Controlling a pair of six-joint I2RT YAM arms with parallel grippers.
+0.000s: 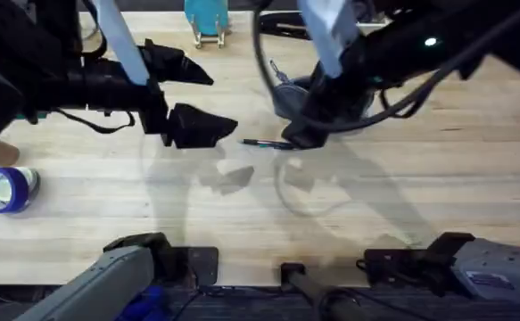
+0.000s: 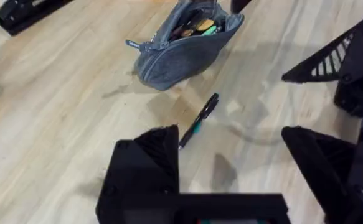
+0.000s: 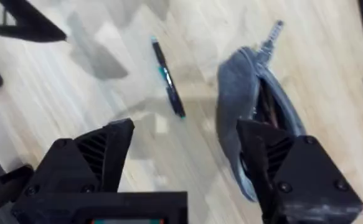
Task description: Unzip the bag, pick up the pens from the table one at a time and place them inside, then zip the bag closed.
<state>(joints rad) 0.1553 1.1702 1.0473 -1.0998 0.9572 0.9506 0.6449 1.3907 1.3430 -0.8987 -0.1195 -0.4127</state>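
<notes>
While both grippers hang released, left gripper [image 2: 231, 155], right gripper [image 3: 187, 162], one pen [image 2: 198, 120] between them, one unzipped bag [image 2: 184, 46] beside the right, bare table [image 1: 420, 178] all round.

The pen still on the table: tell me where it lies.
The pen lies flat on the wooden table, near the middle in the overhead view, just beside the open grey pouch and between the two raised grippers, touching neither.

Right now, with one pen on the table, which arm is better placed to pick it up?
Probably right: its open pincer hovers beside the pen, while the left pincer hangs farther off to the left.
</notes>
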